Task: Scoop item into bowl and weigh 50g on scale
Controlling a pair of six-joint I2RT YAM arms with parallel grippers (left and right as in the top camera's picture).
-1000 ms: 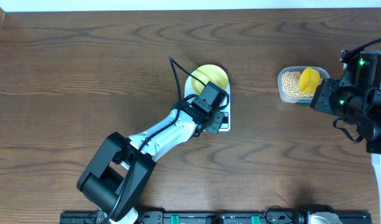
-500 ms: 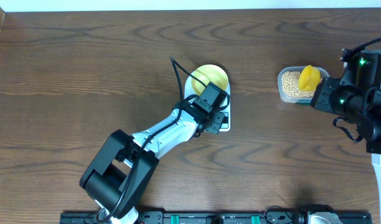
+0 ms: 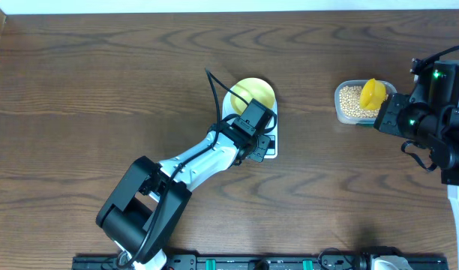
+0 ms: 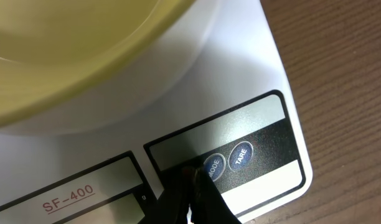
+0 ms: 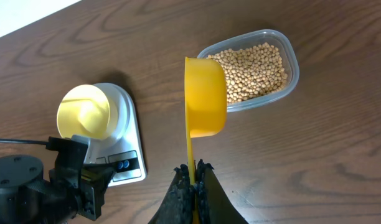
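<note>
The pale bowl (image 5: pixel 84 112) stands on the scale (image 4: pixel 253 62) and looks empty, so nothing is weighed yet. The left end effector (image 4: pixel 192 186), clenched on nothing, has its tips at the MODE button (image 4: pixel 213 165), beside the TARE button (image 4: pixel 240 155). The label (image 4: pixel 68 198) reads "SF-400". At the right, the right end effector (image 5: pixel 192 177) grasps the scoop (image 5: pixel 205 96) above the tub (image 5: pixel 289 53) where the beans (image 5: pixel 253 62) lie; I judge that all scooping is left.

- small round bowl (image 5: pixel 83 112): pale yellow
- flat plastic scale (image 4: pixel 240 74): white, with blue round buttons (image 4: pixel 240 155)
- small round beans (image 5: pixel 249 68): tan-beige
- handled plastic scoop (image 5: pixel 205 96): bright yellow
- wooden table (image 3: pixel 102 90): dark brown, wavy grain
</note>
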